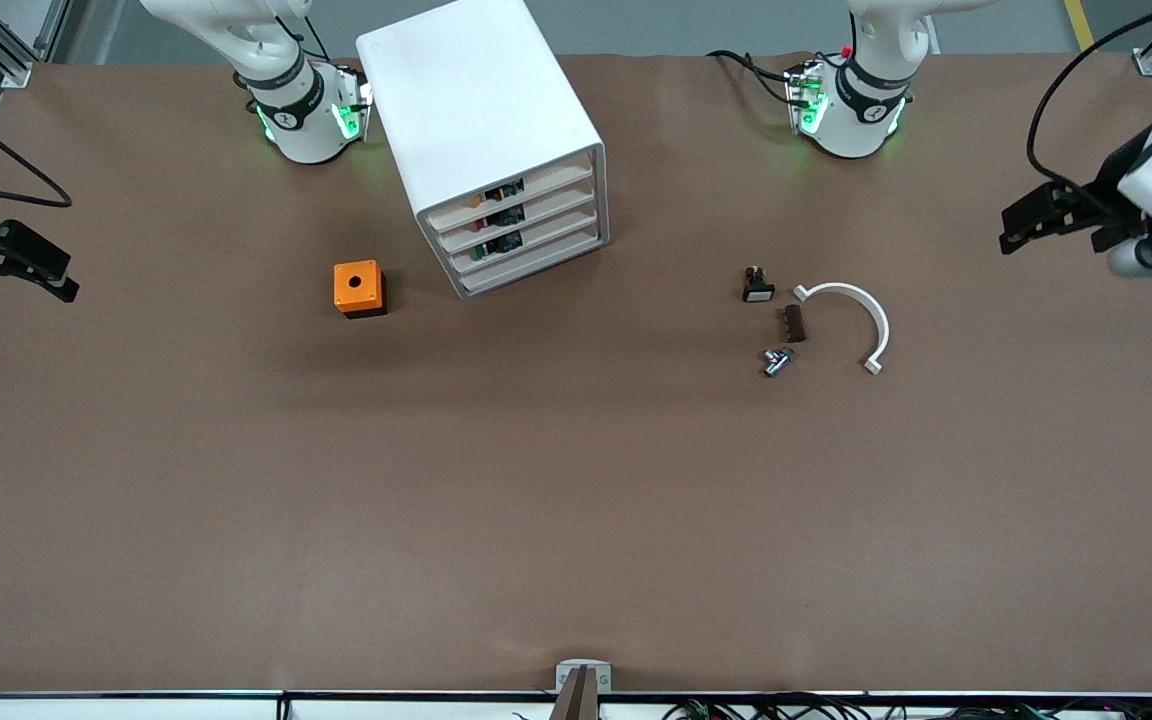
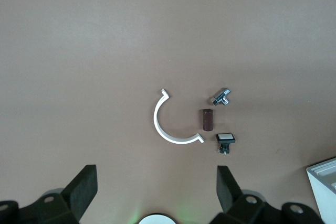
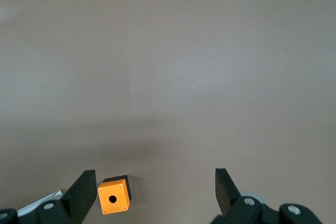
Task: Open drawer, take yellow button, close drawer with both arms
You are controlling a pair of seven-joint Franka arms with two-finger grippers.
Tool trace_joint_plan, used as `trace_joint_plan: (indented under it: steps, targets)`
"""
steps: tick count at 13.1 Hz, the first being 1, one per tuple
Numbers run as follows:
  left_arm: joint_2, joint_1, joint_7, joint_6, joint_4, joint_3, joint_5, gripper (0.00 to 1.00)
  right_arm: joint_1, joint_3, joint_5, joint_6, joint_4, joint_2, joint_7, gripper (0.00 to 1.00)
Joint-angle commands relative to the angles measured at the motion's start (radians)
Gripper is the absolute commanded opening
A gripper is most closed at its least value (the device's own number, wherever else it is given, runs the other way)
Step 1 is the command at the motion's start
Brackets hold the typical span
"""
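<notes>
White plastic drawer [image 1: 514,188], topmost of four, closed in its cabinet [image 1: 481,120]; left gripper [image 1: 1046,222] and right gripper [image 1: 11,262] both spread, empty.

Orange cube [image 1: 359,287]: orange box on a black base, one round hole in its top face; stands on the table toward the right arm's end.
White half-ring [image 1: 854,320]: curved plastic clip lying flat toward the left arm's end, small tabs at both tips.
Brown block [image 1: 794,323]: small dark brown piece just beside the half-ring's open side.
White-capped switch [image 1: 757,286]: small black body, rectangular white face; near the brown block, farther from the front camera.
Metal fitting [image 1: 776,361]: small shiny silver part, nearer to the front camera than the brown block.
Table [image 1: 576,500]: plain brown surface.
</notes>
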Motion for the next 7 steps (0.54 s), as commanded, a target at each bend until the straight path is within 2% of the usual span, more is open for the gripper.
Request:
trace_joint_plan:
  steps: [1,5,7]
  targets:
    - [0.106,-0.026,0.006,-0.03,0.06,-0.004,-0.016,1.0,0.0,0.001,0.003,-0.008,-0.024,-0.021,-0.004,1.0]
    - [0.219,-0.095,-0.116,-0.026,0.061,-0.004,-0.069,1.0,-0.002,0.001,0.004,0.015,-0.018,-0.015,-0.007,1.0]
    - [0.314,-0.137,-0.178,-0.021,0.063,-0.006,-0.089,1.0,-0.002,0.002,0.004,0.01,-0.023,-0.018,-0.003,1.0]
